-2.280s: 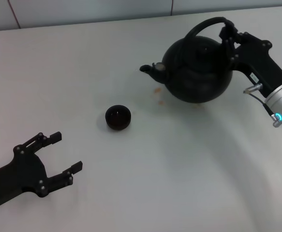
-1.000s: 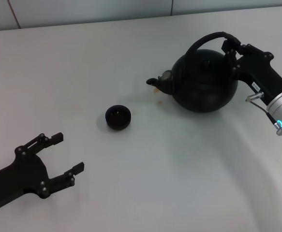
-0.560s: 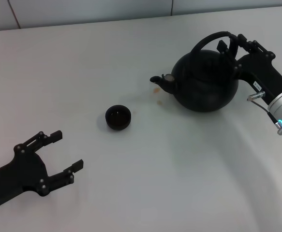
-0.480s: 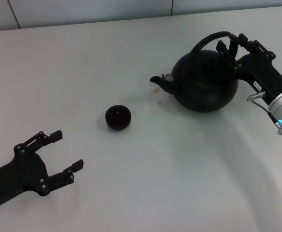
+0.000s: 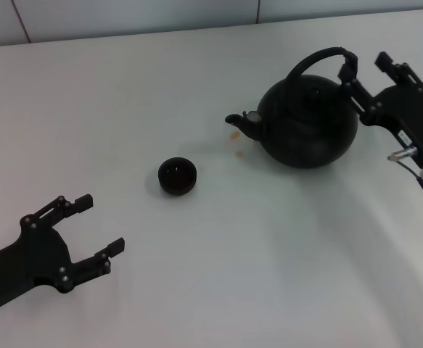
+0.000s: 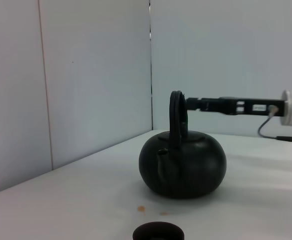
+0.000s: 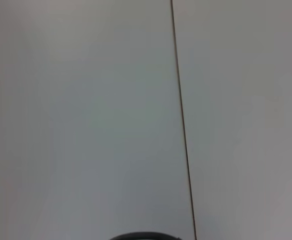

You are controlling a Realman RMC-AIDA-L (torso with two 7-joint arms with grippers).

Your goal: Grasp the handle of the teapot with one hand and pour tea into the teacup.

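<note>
The matte-black teapot [image 5: 309, 125] stands upright on the white table at the right, its spout toward the teacup. Its arched handle [image 5: 314, 56] rises over the top. My right gripper [image 5: 368, 67] is open just behind the handle's thick end, and holds nothing. The small black teacup [image 5: 177, 176] sits near the middle, left of the spout and apart from it. My left gripper [image 5: 89, 230] is open and empty at the near left. The left wrist view shows the teapot [image 6: 183, 167], the handle [image 6: 177, 112], the right gripper [image 6: 196, 104] and the teacup's rim [image 6: 158, 232]. The right wrist view shows only the handle's top [image 7: 143, 236].
Small brown spots [image 5: 236, 136] lie on the table [image 5: 218, 275] under the spout. A pale wall with a vertical seam [image 5: 259, 11] runs along the table's far edge.
The teapot moved right, away from the teacup, and now stands level on the table. My right gripper let go of the handle, opened and drew back to the right. The left arm stayed put.
</note>
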